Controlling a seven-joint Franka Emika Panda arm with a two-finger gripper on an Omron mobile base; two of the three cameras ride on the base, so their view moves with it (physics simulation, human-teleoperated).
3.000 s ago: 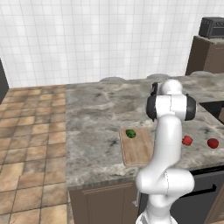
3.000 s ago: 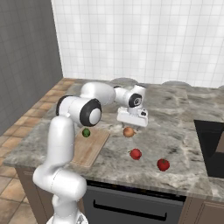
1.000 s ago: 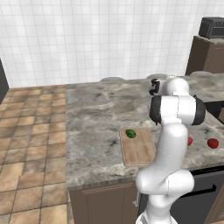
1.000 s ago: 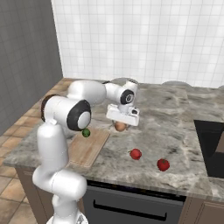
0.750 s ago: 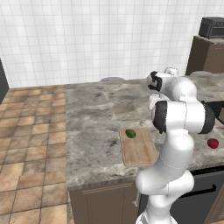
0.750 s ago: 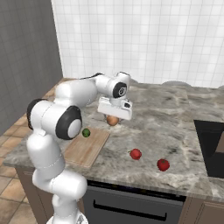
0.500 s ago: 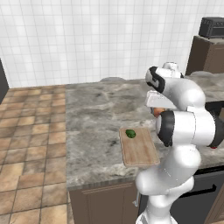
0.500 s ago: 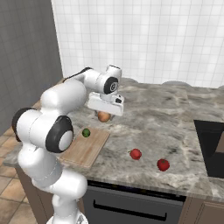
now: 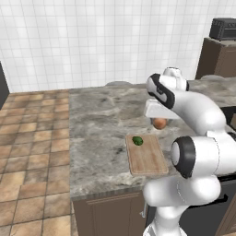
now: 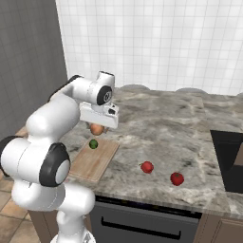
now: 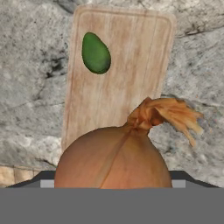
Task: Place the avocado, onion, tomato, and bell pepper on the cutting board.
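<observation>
Above the light-brown wooden cutting board (image 9: 146, 156), the end effector (image 10: 97, 124) holds the round tan onion (image 11: 114, 155); lower it clear of the dark green avocado (image 11: 96, 53) (gently, I'd say) before releasing.

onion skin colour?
Tan-orange onion, with a frayed orange top; clearest in the hand view.

Two flanking rear views; one close overhead.
</observation>
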